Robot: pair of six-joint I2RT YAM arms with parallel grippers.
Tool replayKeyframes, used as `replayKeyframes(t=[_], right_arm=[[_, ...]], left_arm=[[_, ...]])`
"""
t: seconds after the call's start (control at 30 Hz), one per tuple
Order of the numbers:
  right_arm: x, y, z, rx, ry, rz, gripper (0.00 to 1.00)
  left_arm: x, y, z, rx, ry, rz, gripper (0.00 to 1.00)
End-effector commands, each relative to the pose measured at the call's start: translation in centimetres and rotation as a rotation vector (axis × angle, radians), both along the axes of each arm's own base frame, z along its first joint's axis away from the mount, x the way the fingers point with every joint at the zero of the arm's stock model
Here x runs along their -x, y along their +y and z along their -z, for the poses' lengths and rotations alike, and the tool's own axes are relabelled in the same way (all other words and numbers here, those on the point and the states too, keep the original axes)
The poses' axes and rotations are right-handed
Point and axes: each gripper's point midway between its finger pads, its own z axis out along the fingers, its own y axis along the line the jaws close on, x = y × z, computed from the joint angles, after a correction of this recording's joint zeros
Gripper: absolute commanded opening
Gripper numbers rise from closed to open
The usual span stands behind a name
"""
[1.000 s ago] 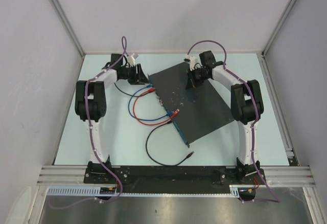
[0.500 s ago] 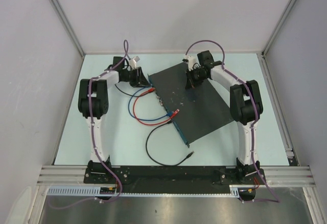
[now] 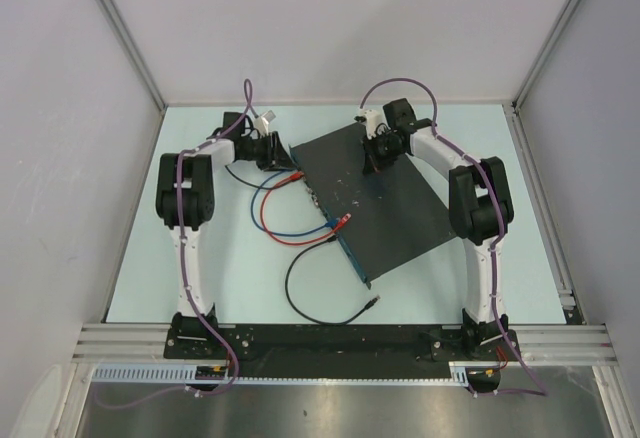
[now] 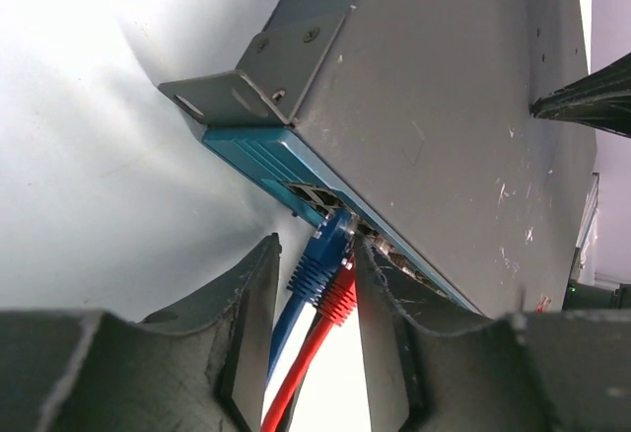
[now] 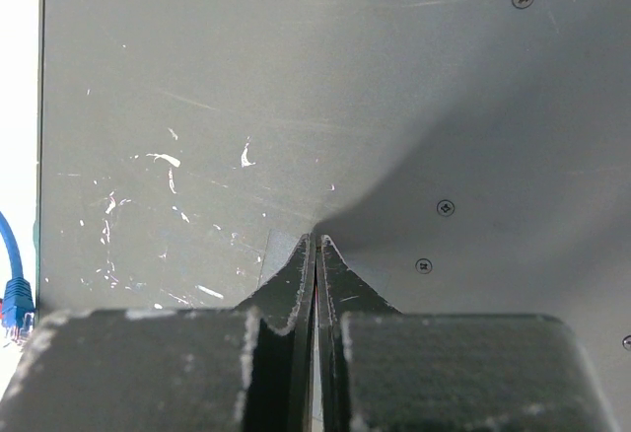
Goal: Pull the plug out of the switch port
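The switch [image 3: 375,198] lies at an angle in the middle of the table, its bluish socket edge [image 4: 258,146] facing left. A blue plug [image 4: 330,250] and a red plug [image 4: 342,294] sit side by side in sockets near its far corner. My left gripper [image 4: 315,245] is open, and both plugs lie between its fingers; it also shows in the top view [image 3: 277,152]. My right gripper [image 5: 315,242] is shut and empty, its tips touching the switch's scuffed top [image 5: 246,107]; it also shows in the top view [image 3: 376,156].
A second red plug [image 3: 343,221] sits at the switch's socket edge further along. Red and blue cables [image 3: 268,220] loop on the table to the left. A black cable [image 3: 300,303] ends in a loose plug [image 3: 372,302] near the front. A blue plug [image 5: 15,304] shows at the right wrist view's left edge.
My left arm has moved down at the switch's corner, bringing its gripper closer around the plugs. The right arm has hardly moved.
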Motion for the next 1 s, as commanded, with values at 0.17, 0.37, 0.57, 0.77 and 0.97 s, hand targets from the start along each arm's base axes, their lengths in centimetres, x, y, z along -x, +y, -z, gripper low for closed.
replayKeyframes(t=[0.17,0.37,0.57,0.77,0.97], right_arm=[[2.17,-0.35,6.61,0.142,0.093,-0.025,0.0],[2.23,-0.33,6.69,0.148,0.091,-0.026,0.0],[2.36,-0.16,6.74,0.157,0.087,-0.032,0.0],[2.35,-0.08,6.76,0.161,0.086,-0.033,0.0],[2.31,-0.08,6.96,0.165,0.091,-0.033,0.0]], left_arm=[[-1.34,-0.38,-1.62,0.045,-0.052,0.018,0.44],[-1.37,-0.52,-1.59,0.057,-0.052,0.025,0.42],[-1.53,-0.59,-1.43,0.063,-0.049,0.024,0.36],[-1.53,-0.72,-1.43,0.074,-0.052,0.031,0.14],[-1.7,-0.62,-1.27,0.066,-0.048,0.022,0.03]])
